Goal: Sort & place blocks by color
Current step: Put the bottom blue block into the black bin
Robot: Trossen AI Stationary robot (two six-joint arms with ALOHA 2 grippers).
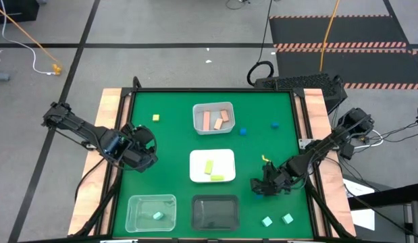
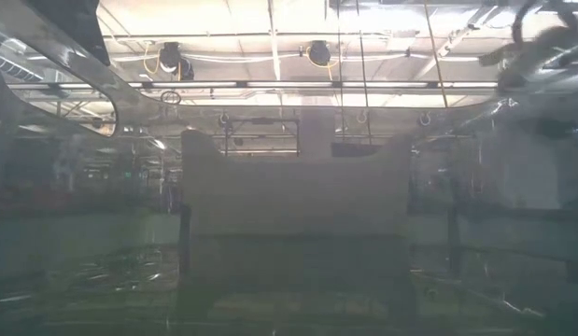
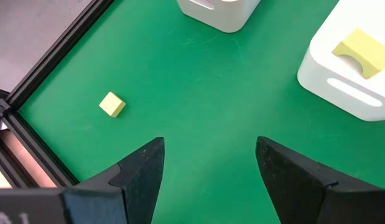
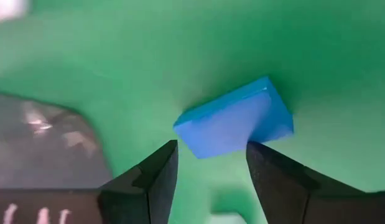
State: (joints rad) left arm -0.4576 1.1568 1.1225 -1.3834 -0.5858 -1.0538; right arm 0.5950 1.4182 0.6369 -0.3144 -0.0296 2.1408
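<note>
At 4 o'clock on the bench [image 1: 276,115] | right gripper [image 4: 208,165] low, jaws parted astride blue block [image 4: 232,121], not yet clenched | left gripper [image 3: 208,158] released, waiting at 9 o'clock, yellow block [image 3: 112,104] ahead | step: I judge blue pickup | next: close squarely, lift, carry to a tray.

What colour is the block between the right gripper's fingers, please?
Blue block; the right wrist view shows it best.

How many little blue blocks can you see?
3. One small blue block and another lie on the green mat right of the tray of pink blocks. A third, flatter blue block lies at the right tool. Others may be hidden.
</note>
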